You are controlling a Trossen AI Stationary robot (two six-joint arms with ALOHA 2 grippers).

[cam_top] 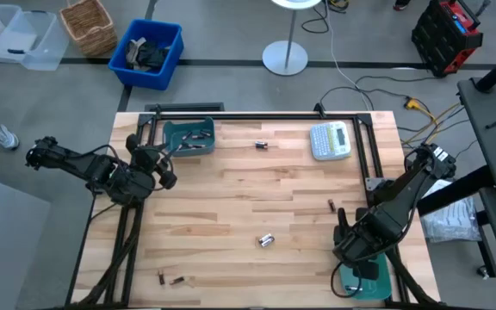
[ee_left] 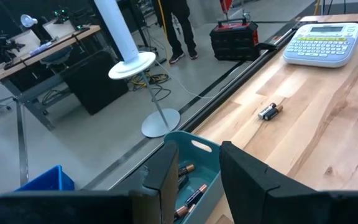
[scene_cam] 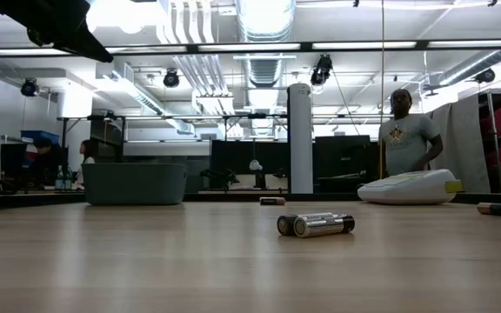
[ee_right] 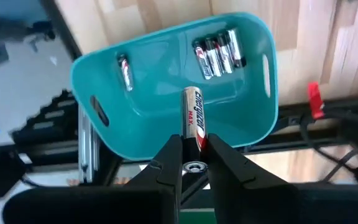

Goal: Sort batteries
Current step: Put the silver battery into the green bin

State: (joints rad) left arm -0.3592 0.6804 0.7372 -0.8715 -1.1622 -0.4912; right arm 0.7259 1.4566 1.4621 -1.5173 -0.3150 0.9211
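Right hand — battery over bin

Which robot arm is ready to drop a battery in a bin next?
The right one. The right gripper is shut on a silver battery right above its teal bin. The left gripper is open and empty over the other teal bin.
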